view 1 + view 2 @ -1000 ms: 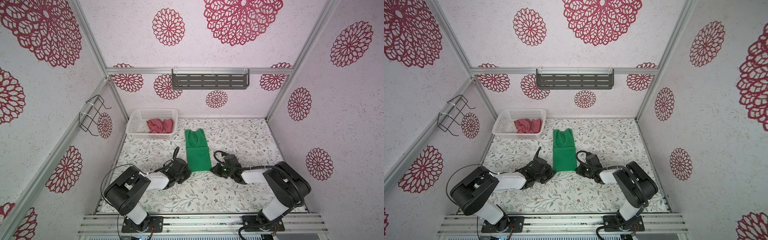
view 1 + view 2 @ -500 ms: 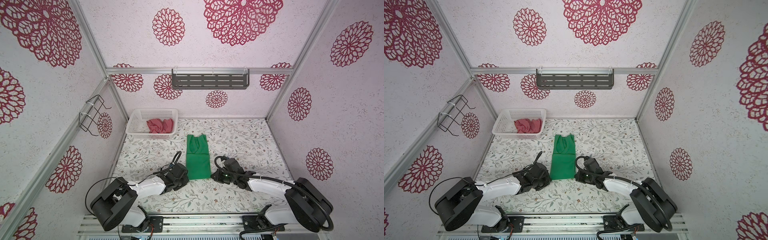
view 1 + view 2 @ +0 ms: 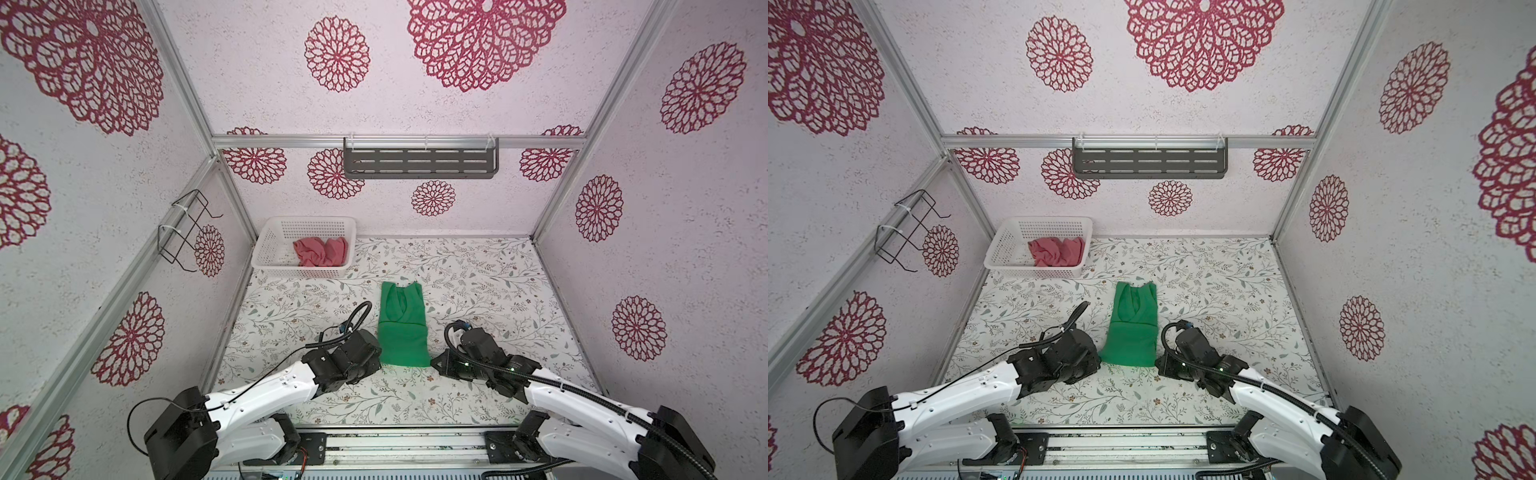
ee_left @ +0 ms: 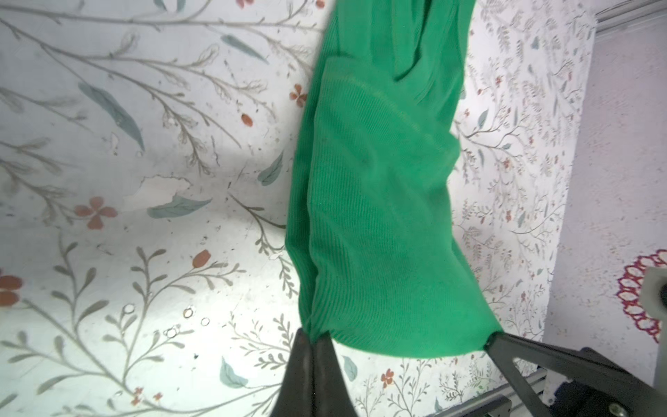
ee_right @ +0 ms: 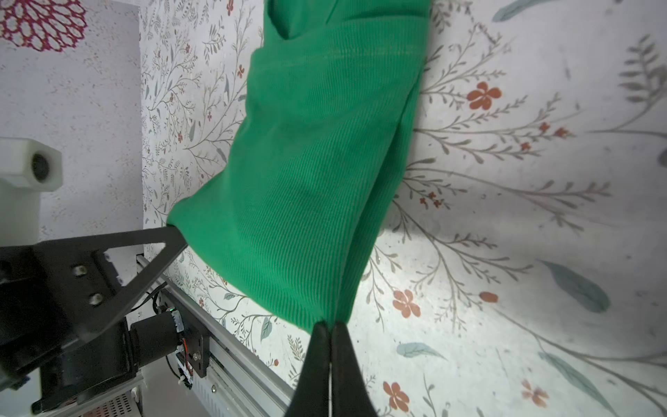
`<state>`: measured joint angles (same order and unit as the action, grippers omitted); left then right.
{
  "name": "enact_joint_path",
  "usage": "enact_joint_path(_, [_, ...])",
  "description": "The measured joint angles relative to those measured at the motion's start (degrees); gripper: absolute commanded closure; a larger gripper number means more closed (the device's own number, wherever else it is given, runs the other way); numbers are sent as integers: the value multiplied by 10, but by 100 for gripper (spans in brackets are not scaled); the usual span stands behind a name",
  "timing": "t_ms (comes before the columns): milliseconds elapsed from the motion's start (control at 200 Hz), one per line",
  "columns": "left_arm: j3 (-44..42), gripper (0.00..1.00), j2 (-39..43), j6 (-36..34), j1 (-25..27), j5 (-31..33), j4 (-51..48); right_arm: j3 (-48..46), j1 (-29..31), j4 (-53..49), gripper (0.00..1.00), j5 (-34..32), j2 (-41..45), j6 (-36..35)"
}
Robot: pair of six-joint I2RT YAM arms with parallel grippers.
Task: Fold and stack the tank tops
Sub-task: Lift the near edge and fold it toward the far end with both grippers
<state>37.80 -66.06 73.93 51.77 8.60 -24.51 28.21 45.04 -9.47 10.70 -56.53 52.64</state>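
The green tank top [image 3: 402, 332] [image 3: 1133, 332] lies mid-table as a long narrow strip, straps toward the back wall. My left gripper [image 3: 380, 360] [image 3: 1099, 362] [image 4: 313, 334] is shut on its near left hem corner. My right gripper [image 3: 432, 362] [image 3: 1156, 361] [image 5: 330, 325] is shut on the near right hem corner. The hem hangs taut between them. The ribbed green knit [image 4: 375, 187] [image 5: 306, 173] hangs in the middle of both wrist views. The rose-red tank top [image 3: 320, 251] [image 3: 1057, 251] lies crumpled in the white basket [image 3: 266, 245] [image 3: 1000, 249].
The basket stands in the back left corner of the floral table [image 3: 478, 282]. A grey shelf [image 3: 419, 162] hangs on the back wall and a black wire rack [image 3: 187, 232] on the left wall. A metal rail [image 3: 399, 440] runs along the front edge.
Both arms have drawn back toward the front rail and stretched out low. The green tank top has slid toward the front with them. Both grippers stay shut.
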Motion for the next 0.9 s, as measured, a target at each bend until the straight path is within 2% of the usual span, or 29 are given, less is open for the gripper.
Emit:
enact_joint_path(195, [33,100,5,-37,-9,12,-24,58,0,-39,100,-22,-6,-21])
enact_joint_path(425, [81,100,-18,-103,-68,2,-27,134,-21,-63,100,-37,-61,-77])
enact_joint_path(706, [147,100,-107,-187,-138,-45,-5,198,-89,-59,100,-28,-142,-141])
enact_joint_path(901, [196,100,-187,-240,-185,-80,19,232,-132,-37,100,1,-212,-178])
